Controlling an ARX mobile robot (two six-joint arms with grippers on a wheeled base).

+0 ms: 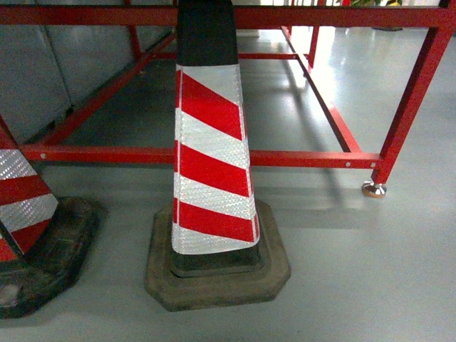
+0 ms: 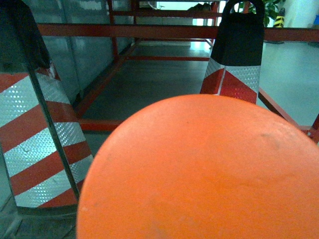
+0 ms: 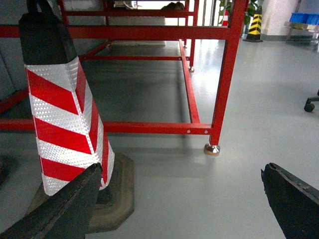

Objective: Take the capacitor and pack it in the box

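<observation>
from the head camera i count two traffic cones on the grey floor [image 1: 356,278]. the left cone [image 1: 25,206] is cut off by the edge. the middle cone [image 1: 214,171] stands whole on its dark rubber base, with slanted red and white reflective bands and a black top. behind both runs a red metal frame [image 1: 306,158], and one round levelling foot [image 1: 373,189] sits under its right leg.

the left wrist camera is mostly filled by one thing: a smooth bright orange rounded mass pressed right up to the lens, taking the whole lower part of the view. it hides the left hand completely, so i cannot tell how that hand stands. the same two cones show above it, one at the left and one at the upper right.

the right wrist camera looks at the middle cone on its left, then the red frame and the single foot. further right and far back there is one yellow and black cone [image 3: 255,25], some blue bins [image 3: 304,17] and one chair caster [image 3: 310,104]. the right hand [image 3: 184,209] is spread wide. its two dark fingers [image 3: 65,209] sit at opposite lower corners with only bare floor between them, holding nothing.
</observation>
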